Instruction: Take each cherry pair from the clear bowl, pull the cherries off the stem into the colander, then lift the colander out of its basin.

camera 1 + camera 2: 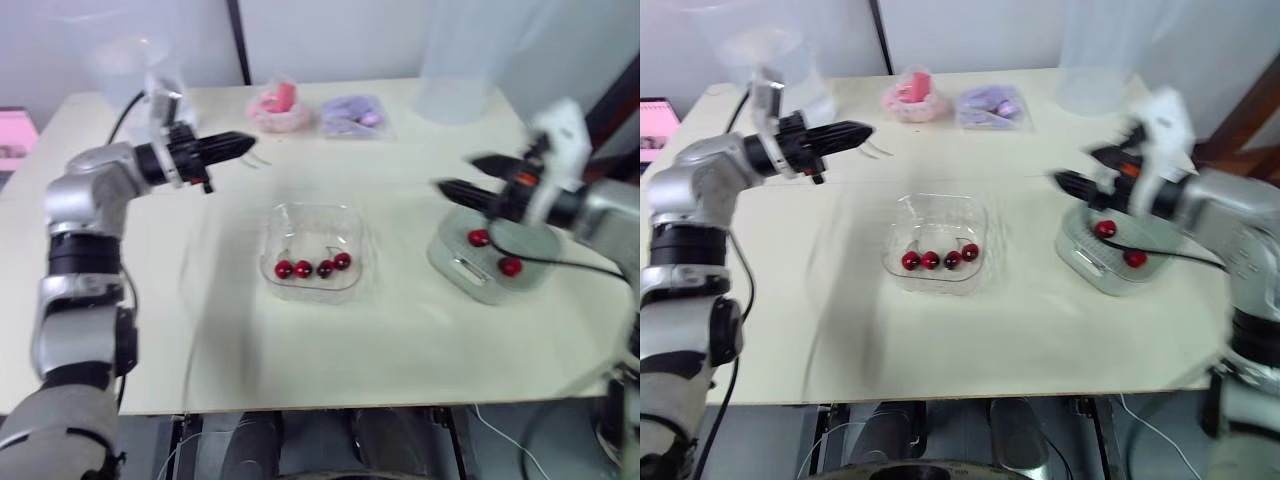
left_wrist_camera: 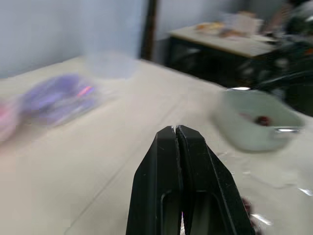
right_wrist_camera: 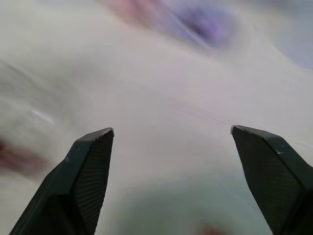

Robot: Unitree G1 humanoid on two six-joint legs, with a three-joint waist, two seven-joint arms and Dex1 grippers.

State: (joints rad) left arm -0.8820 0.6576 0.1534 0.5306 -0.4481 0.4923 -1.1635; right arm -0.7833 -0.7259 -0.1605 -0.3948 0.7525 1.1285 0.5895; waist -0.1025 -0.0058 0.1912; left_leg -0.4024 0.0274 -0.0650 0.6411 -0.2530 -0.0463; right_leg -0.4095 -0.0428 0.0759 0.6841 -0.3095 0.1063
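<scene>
Cherry pairs [image 1: 313,267]: we count four red cherries in a row on the floor of the clear bowl [image 1: 352,218]. Thin stems arch over them, so we read them as two pairs not yet taken.
Clear bowl: it sits at the middle of the table [image 1: 330,370], between the two arms.
Colander [image 1: 470,275]: it sits in its basin to the right of the bowl. We cannot separate the two shells by eye. Two loose cherries [image 1: 511,267] lie inside.
Right gripper [image 1: 455,175]: it hovers over the colander's near-left edge with its fingers spread wide and nothing between them.
Left gripper [image 1: 245,146]: it is raised above the table, behind and to the left of the bowl and well apart from it. Its fingers are pressed together, and we see a thin cherry stem hanging from their tips.
Step in hand: we judge one pair finished and the arms between pairs. Neither gripper holds fruit.
Next move: one gripper has to come down into the bowl with its fingers parted and close on one cherry of a pair. The other then takes the stem or the twin cherry. The left fingers must part first.
Surroundings: a pink item [image 1: 278,105] and a purple packet [image 1: 352,115] lie at the far side of the table. A clear container [image 1: 455,70] stands to their right.
</scene>
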